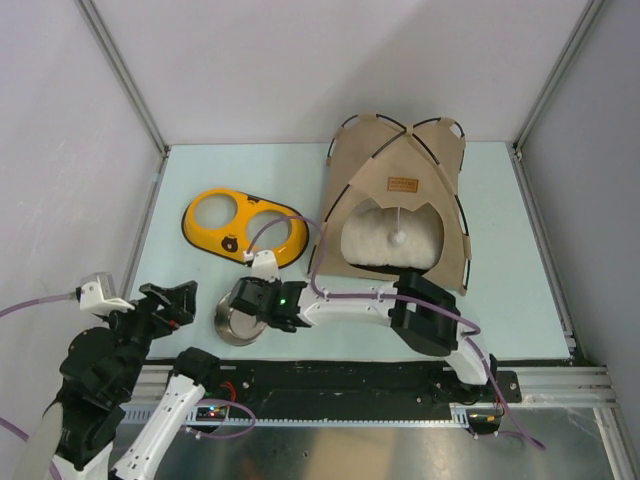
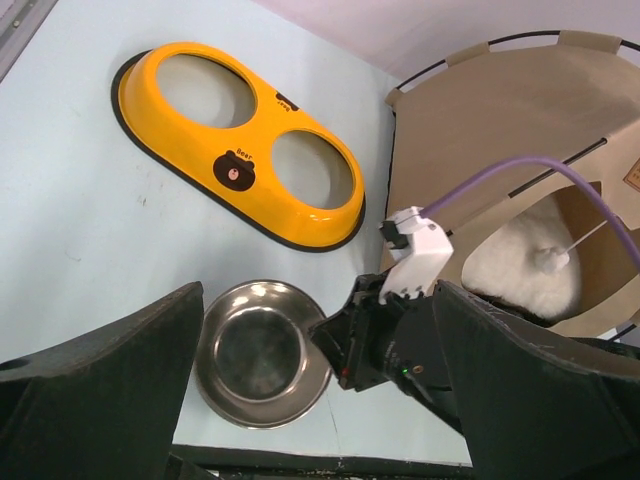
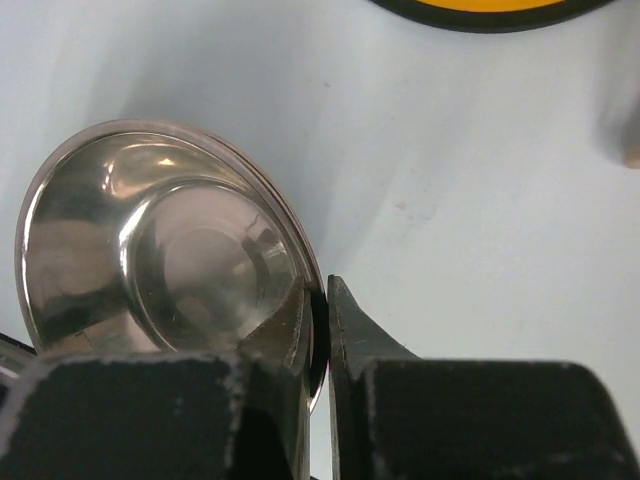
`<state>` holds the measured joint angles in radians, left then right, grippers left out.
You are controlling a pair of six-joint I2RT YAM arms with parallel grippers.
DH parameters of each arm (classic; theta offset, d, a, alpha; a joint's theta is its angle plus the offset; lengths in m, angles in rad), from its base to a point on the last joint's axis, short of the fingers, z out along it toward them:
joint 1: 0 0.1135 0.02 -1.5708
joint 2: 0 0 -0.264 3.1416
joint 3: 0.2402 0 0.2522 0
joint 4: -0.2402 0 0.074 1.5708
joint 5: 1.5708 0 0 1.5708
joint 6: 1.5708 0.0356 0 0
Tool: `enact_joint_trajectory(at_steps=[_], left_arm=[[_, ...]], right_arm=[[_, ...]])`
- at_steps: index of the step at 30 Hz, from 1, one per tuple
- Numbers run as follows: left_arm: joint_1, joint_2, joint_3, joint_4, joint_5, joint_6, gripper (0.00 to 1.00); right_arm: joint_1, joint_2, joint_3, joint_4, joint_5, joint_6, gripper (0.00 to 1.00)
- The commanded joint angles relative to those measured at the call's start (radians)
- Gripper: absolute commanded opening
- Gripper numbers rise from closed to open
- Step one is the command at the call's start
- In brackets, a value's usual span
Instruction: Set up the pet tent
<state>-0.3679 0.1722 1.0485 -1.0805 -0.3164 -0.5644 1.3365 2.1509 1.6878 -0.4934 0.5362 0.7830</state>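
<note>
Pinching the steel bowl [image 3: 160,260] by its rim, the right gripper [image 3: 318,310] should lift level toward the yellow holder [image 1: 247,222], lest the thin edge slip. The left gripper [image 1: 168,300] hangs spread; the pet tent [image 1: 400,165] stands at the back right.

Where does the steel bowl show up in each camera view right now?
Top external: steel bowl lower left of centre.
Left wrist: bottom centre.
Right wrist: left half of the frame.
Shared landmark: yellow bowl holder, just beyond it.
</note>
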Motion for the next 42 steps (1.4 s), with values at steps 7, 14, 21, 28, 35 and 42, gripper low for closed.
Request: enact_joint_trajectory(at_steps=[7, 14, 21, 28, 35, 42], left_arm=[[-0.009, 0.002, -0.052, -0.002, 0.01, 0.014, 1.0], [-0.009, 0.069, -0.158, -0.012, 0.059, -0.057, 1.0], [-0.007, 0.268, -0.216, 0.043, 0.109, -0.111, 0.83], [0.007, 0.366, -0.276, 0.115, 0.062, -0.093, 0.7], [0.057, 0.403, -0.338, 0.203, 0.115, -0.104, 0.49], [0.071, 0.4, -0.348, 0.216, 0.123, -0.101, 0.39]], right_arm=[[-0.071, -0.278, -0.188, 0.13, -0.11, 0.048, 0.0], [-0.134, -0.363, -0.274, 0.249, -0.274, 0.064, 0.0], [-0.188, -0.363, -0.322, 0.335, -0.399, 0.044, 0.0], [-0.217, -0.357, -0.328, 0.368, -0.433, 0.029, 0.0], [-0.218, -0.352, -0.328, 0.378, -0.442, 0.031, 0.0], [-0.212, -0.347, -0.328, 0.375, -0.422, 0.027, 0.0]])
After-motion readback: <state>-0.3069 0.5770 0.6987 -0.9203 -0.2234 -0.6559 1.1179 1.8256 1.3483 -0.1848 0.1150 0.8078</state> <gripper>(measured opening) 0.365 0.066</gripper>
